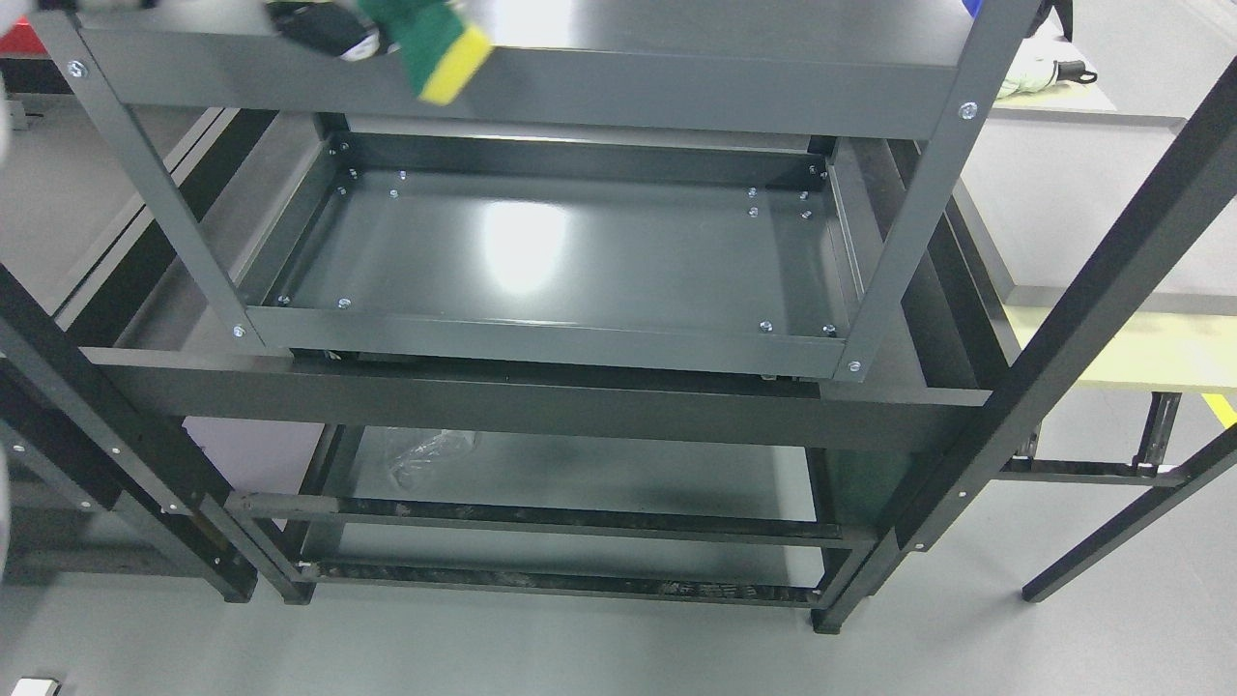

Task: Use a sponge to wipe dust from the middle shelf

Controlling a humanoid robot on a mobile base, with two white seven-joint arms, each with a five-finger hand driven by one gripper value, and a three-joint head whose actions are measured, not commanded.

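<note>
A dark robot hand [324, 31], side unclear, grips a green-and-yellow sponge [440, 53] at the top shelf [541, 97], above the middle shelf [570, 256].

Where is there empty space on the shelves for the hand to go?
The middle shelf is bare all across, bordered by its low walls and four corner posts; a hand can pass in under the top shelf's front rail. The bottom shelf is bare right of the crumpled plastic. The sponge sits at the top shelf, held by a hand.

Single head view, steeply down, close over shelf cart [541, 343]; top edge perhaps cropped.
</note>
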